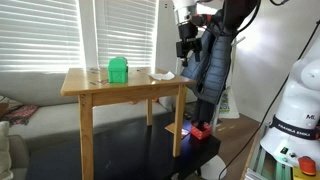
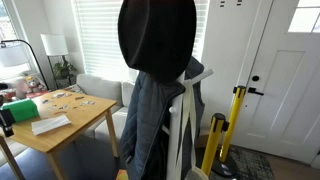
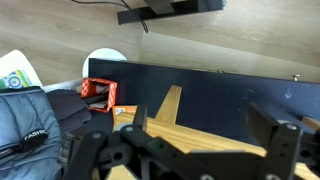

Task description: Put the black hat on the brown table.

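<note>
The black hat [image 2: 155,35] sits on top of a white coat rack, above a dark puffy jacket [image 2: 150,120]. In an exterior view the hat [image 1: 235,12] shows at the top, just beside my arm. The brown table [image 1: 100,88] stands next to the rack and also shows low at the left in an exterior view [image 2: 85,115]. My gripper [image 1: 186,45] hangs above the table's end nearest the rack, beside the jacket and below the hat's level. In the wrist view the gripper [image 3: 203,115] is open and empty, with the table's wooden top [image 3: 190,130] beneath it.
A green container [image 1: 118,70] and a white item [image 1: 161,75] stand on the table. A low black platform [image 1: 150,150] lies beneath it with a red object [image 1: 200,130] near the rack's foot. A yellow post [image 2: 235,125] and a white door [image 2: 285,80] stand beyond the rack.
</note>
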